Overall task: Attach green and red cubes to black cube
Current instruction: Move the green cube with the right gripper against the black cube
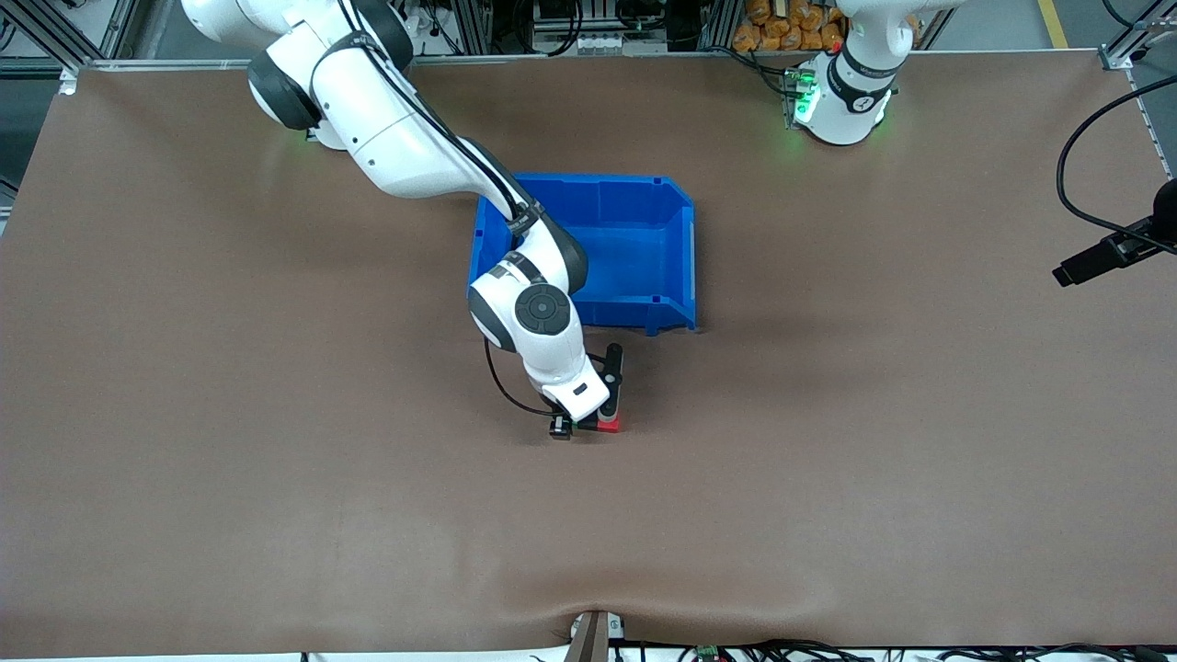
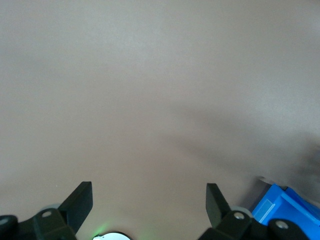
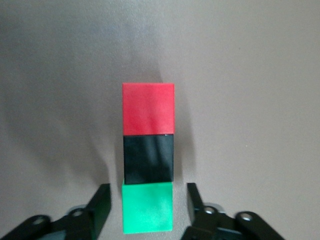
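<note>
Right wrist view: three cubes are seen in one straight row on the table, the red cube (image 3: 148, 108) at one end, the black cube (image 3: 148, 160) in the middle and the green cube (image 3: 147, 208) at the other end, each touching its neighbour. The right gripper (image 3: 148, 207) straddles the green cube with its jaws apart; a narrow gap shows on both sides, so the cube is not clamped.

Risks noted:
- One finger may catch the green cube as the gripper is lifted away, since the clearance on each side is slight. The cube could be dragged off the black cube and the join broken.
- Whether the faces have actually bonded cannot be judged; a small sideways nudge could skew the row.
- The row is largely hidden in the front view, where only the red cube (image 1: 609, 424), part of the black cube and a sliver of the green one peep out just below centre, under the wrist, so any shift would be hard to spot there.

Pose: the right arm is reached from the upper left of the front view, across the blue bin (image 1: 676, 241), with its wrist turned down over the row. The left gripper (image 2: 149, 200) is held with jaws wide apart and empty over bare table; that arm waits.
</note>
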Controlling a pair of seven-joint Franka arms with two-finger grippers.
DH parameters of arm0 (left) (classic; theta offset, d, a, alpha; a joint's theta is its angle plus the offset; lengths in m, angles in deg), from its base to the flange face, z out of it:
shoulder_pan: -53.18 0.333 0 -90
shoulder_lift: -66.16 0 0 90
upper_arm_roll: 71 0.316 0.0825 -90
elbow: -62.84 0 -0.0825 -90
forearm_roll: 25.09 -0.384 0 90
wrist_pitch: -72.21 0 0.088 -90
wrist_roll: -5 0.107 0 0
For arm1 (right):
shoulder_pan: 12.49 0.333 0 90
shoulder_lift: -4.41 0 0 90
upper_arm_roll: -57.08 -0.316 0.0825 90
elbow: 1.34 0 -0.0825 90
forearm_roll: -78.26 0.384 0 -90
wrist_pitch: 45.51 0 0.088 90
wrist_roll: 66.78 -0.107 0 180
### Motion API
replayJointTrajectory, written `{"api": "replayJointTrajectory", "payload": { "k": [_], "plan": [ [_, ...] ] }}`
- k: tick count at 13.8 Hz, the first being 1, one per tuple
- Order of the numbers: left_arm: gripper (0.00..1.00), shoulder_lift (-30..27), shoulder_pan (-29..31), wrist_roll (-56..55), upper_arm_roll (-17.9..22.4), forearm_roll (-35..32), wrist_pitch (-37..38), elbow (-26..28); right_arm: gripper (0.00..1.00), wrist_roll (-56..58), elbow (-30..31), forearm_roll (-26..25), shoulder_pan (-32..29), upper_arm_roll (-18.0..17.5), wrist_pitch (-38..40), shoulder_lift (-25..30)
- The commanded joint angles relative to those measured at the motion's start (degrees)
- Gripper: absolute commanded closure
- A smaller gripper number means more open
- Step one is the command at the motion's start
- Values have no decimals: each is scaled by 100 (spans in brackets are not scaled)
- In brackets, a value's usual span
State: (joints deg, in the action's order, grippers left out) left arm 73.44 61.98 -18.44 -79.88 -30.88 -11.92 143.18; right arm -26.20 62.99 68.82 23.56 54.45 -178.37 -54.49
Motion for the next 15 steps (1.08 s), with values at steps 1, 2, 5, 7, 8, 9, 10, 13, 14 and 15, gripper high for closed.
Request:
{"api": "replayJointTrajectory", "payload": {
  "k": [1, 2, 5, 7, 8, 9, 10, 13, 14, 15],
  "plan": [
    [0, -200, 16, -2, -8, -36, -86, 201, 0, -147, -175, -145, 43, 34, -12, -121],
    [0, -200, 16, 7, -8, -36, -86, 184, 0, -147, -175, -145, 25, 34, -4, -112],
    [0, -191, 25, 33, 9, -62, -60, 123, 0, -156, -131, -84, -1, 26, 93, 72],
    [0, -191, 69, 59, 18, -54, -60, 61, 0, -156, 9, -75, -19, 34, 285, 283],
    [0, -191, 104, 59, 18, -36, -60, -18, 0, -191, 18, -66, -28, 34, 461, 371],
    [0, -191, 104, 59, 10, -28, -60, -18, 0, -348, 27, -66, -36, 34, 758, 537],
    [0, -200, 96, 68, 1, -27, -60, -27, 0, -628, 27, -83, -54, 52, 1074, 686],
    [0, -235, 96, 77, -43, -36, -7, -27, 0, -1193, 27, -66, -421, 175, 1735, 1205],
    [0, -262, 96, 86, -43, -45, 2, -27, 0, -1193, 27, -49, -649, 149, 1911, 1398],
    [0, -384, 96, 112, -35, -80, 11, -19, 0, -1193, 27, 39, -913, 114, 2087, 1609]
  ]
}}
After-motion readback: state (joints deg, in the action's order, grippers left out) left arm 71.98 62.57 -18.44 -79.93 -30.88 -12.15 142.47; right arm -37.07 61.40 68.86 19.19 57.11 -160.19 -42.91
